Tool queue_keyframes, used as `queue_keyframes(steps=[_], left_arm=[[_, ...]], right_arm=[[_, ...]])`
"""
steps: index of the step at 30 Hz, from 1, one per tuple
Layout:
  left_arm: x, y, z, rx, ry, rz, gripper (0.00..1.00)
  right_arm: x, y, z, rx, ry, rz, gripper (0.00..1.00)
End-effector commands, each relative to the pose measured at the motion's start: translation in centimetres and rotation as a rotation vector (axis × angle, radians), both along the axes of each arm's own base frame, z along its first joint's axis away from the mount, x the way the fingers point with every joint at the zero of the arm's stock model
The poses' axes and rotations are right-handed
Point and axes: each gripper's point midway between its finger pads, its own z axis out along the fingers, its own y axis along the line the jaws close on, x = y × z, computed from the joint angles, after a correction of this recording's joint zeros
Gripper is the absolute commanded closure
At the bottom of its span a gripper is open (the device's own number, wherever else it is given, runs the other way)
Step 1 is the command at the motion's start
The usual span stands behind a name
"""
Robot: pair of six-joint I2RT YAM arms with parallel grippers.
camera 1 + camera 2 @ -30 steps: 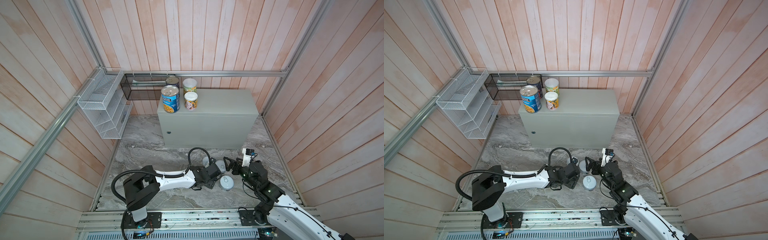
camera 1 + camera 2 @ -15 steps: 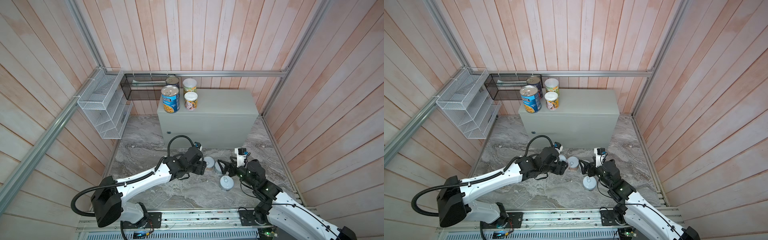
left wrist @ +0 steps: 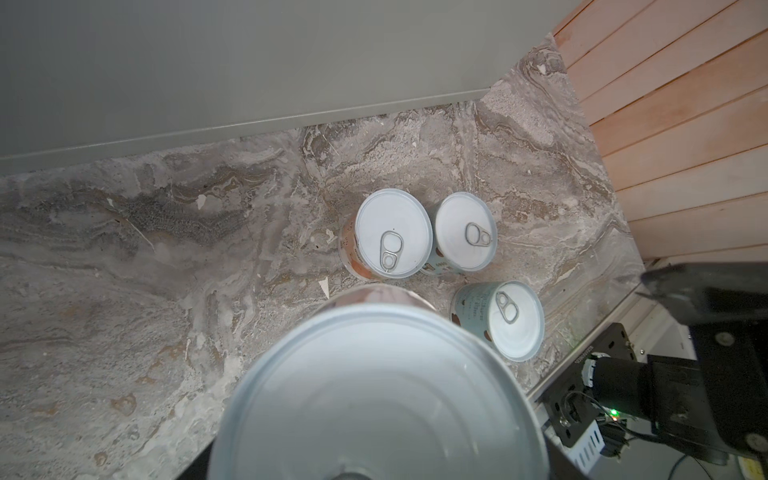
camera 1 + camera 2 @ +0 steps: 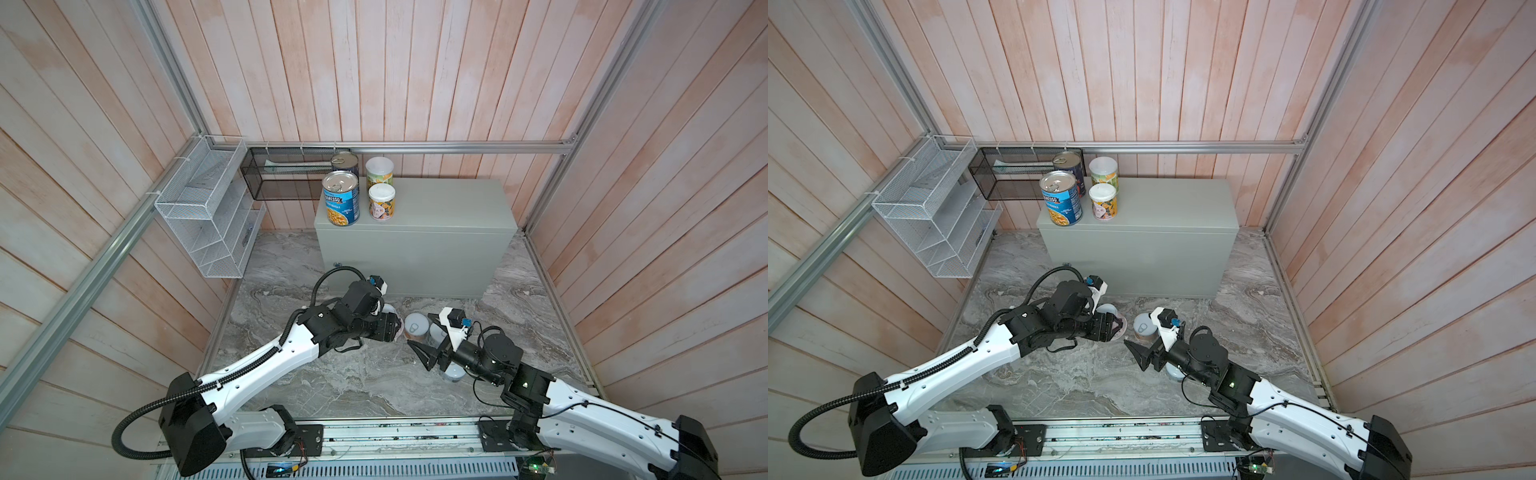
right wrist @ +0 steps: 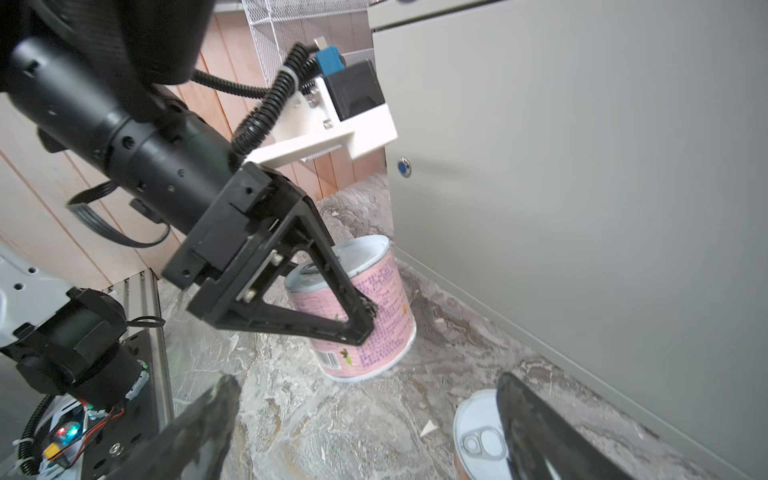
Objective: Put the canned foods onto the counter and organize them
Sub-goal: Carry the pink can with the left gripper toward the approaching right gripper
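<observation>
Left gripper (image 4: 392, 328) clamps the pink can (image 5: 386, 299), centre frame; right gripper (image 4: 419, 330) gapes, empty. Pickup step. Next you hand it over to the right gripper.

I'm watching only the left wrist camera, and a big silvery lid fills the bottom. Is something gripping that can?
Observer: Yes, the left tool is shut on the pink can.
Operator: What's on top of the grey box?
Observer: The counter holds four cans at its left end, the blue Progresso can in front.
Operator: And the other arm?
Observer: The right tool hangs open, holding nothing.
</observation>
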Motion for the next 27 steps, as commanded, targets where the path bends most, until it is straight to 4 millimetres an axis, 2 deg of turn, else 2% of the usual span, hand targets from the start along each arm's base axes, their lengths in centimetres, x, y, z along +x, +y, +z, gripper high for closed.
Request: queue_keyframes(steps=[1, 6, 13, 17, 27], left_arm=[[0.6, -0.5, 3.5, -0.084, -0.038, -0.062, 0.45], [1.4, -0.4, 4.2, -0.119, -0.026, -0.102, 0.45], [2.3, -1.1, 3.7, -0.137, 0.006, -0.153, 0.45], [2.4, -1.5, 3.8, -0.151, 0.010, -0.171, 0.45], [1.5, -2.3, 5.1, -0.232, 0.021, -0.204, 0.45]], right_arm=[[0.4, 1.0, 2.2, 0.002, -0.113, 0.011, 0.04], [0.6, 3.0, 1.9, -0.058, -0.151, 0.072, 0.04], [1.2, 4.5, 1.7, -0.101, -0.187, 0.093, 0.03], [2.2, 4.4, 1.5, -0.101, -0.196, 0.044, 0.03], [2.7, 4.9, 0.8, -0.100, -0.185, 0.035, 0.03]])
